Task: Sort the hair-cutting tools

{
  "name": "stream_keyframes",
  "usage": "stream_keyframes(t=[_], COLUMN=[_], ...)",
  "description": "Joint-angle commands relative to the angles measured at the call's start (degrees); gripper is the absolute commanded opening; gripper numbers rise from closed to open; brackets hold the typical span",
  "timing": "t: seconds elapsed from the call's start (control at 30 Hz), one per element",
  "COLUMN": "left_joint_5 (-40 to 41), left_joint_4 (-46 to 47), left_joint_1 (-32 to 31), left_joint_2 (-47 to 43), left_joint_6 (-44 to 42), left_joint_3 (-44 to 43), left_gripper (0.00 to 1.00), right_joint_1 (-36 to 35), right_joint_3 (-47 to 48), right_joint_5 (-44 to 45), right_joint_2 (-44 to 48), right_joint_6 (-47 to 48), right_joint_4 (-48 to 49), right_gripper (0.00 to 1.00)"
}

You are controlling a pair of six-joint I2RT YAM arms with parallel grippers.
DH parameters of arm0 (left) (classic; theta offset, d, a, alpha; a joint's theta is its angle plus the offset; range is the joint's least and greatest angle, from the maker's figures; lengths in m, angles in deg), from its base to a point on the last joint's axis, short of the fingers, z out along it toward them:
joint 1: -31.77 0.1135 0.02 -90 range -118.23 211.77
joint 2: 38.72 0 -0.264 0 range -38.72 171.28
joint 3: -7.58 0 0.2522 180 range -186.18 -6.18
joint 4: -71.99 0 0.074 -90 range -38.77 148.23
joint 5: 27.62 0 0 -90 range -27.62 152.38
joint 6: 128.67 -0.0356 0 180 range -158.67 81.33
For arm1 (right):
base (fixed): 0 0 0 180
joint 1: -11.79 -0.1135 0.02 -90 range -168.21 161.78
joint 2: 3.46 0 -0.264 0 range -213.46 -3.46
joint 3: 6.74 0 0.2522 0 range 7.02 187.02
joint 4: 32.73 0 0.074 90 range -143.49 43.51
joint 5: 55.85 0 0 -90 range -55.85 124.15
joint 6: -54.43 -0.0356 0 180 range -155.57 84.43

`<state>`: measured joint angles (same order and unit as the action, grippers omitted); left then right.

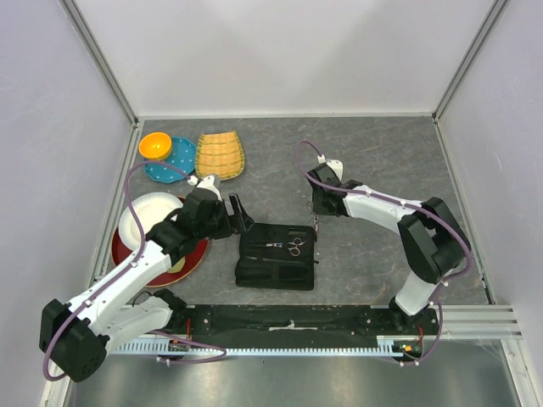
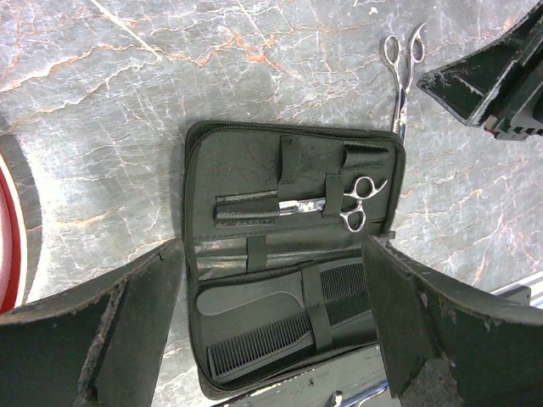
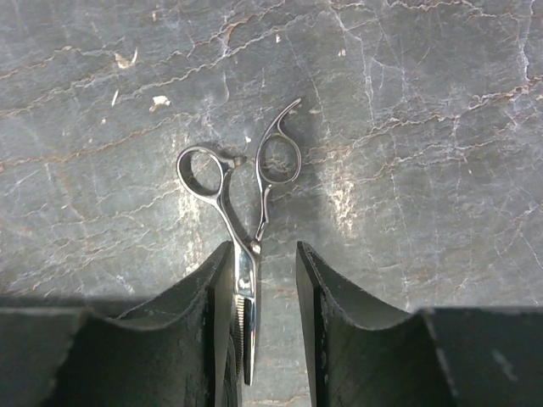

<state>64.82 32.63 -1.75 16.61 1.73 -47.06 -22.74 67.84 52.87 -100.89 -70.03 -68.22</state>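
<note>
An open black zip case (image 2: 229, 161) lies on the marble table. One pair of silver scissors (image 2: 344, 203) sits strapped in its upper half, also seen from above (image 1: 293, 247). A black comb (image 2: 263, 343) lies under a strap in the lower half. A second pair of silver scissors (image 3: 242, 195) lies on the table just past the case's far edge (image 2: 402, 64). My right gripper (image 3: 263, 248) straddles its blades; the blade lies against the left finger (image 3: 199, 297), with a clear gap to the right one. My left gripper (image 2: 271, 246) hovers wide open over the case with nothing in it.
At the back left stand an orange bowl (image 1: 154, 144), a blue dotted plate (image 1: 176, 161) and a woven basket (image 1: 221, 155). A white dish (image 1: 144, 216) rests on a red plate (image 1: 188, 264) left of the case. A rail (image 1: 288, 326) runs along the near edge.
</note>
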Motion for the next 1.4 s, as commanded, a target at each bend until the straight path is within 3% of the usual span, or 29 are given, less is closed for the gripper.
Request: stream_keyframes(t=[0.0,0.5,0.6,0.63,1.07,1.23,1.37], left_joint_5=[-1.03,-1.38,-1.56,-1.56,-2.17,-7.00,-14.62], left_joint_4=[1.44,1.17,1.00,1.00,0.99,2.92,7.13], left_joint_1=[0.29,0.47,0.47,0.47,0.73,0.73,0.82], left_joint_2=[-0.58,-1.19,-1.28,-1.28,-0.14,1.27,1.53], left_joint_6=[-1.82,-1.55,-1.64,-1.73,-3.92,-5.86,-7.44], left_joint_3=[-0.78,0.01,-0.07,-0.25,-2.80,-4.03,-4.29], left_gripper=[0.91,0.90,0.90,0.90,0.90,0.90,0.90], right_joint_1=[0.77,2.35,2.70,2.79,5.78,5.78,5.78], right_joint_3=[3.60,5.81,6.07,6.15,1.85,0.62,-0.70], right_joint_5=[1.41,0.62,0.09,-0.26,-0.44,-1.31,-9.90], right_joint_2=[-2.15,-10.41,-11.29,-11.47,1.97,8.47,14.79], right_joint_6=[-0.08,-0.35,0.27,0.53,6.94,8.88,9.67], right_joint_4=[2.22,3.02,2.93,2.93,7.32,7.67,9.42], right_gripper=[0.41,0.25,0.10,0.00,0.00,0.00,0.00])
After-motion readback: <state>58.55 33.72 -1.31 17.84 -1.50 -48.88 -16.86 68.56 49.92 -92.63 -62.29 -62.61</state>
